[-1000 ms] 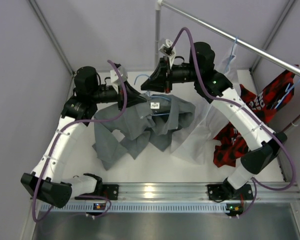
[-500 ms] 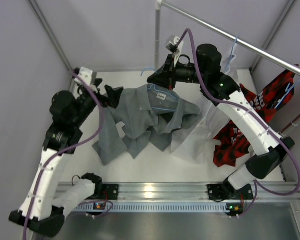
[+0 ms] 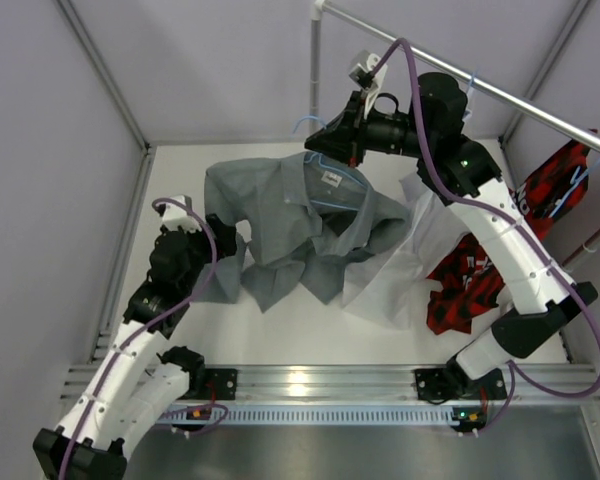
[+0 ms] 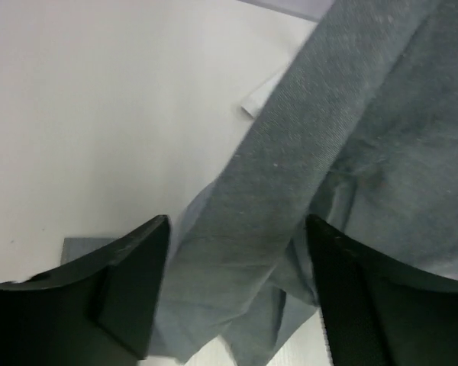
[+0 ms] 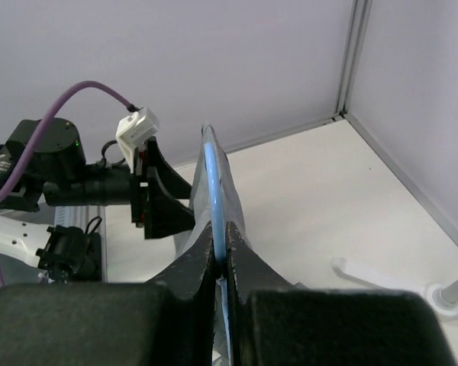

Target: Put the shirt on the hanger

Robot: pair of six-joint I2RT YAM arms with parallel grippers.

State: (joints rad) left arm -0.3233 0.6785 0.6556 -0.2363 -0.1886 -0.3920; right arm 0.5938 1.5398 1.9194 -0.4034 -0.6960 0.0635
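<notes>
Shirt (image 3: 270,215), draped on hanger (image 5: 212,175); hanger pinched by right gripper (image 5: 221,263); left gripper (image 4: 240,293) spread around sleeve (image 4: 290,191), below hanger. Hanger to be lifted level, slowly.

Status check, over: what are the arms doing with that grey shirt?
Right gripper shut on hanger, shirt partly on it. Left gripper open over shirt fabric. White shirt alongside.

Grey shirt (image 3: 280,215) hangs on the blue hanger (image 3: 322,160), held at twelve o'clock by the right gripper (image 3: 332,140); left gripper (image 3: 223,238) at eight o'clock.
</notes>
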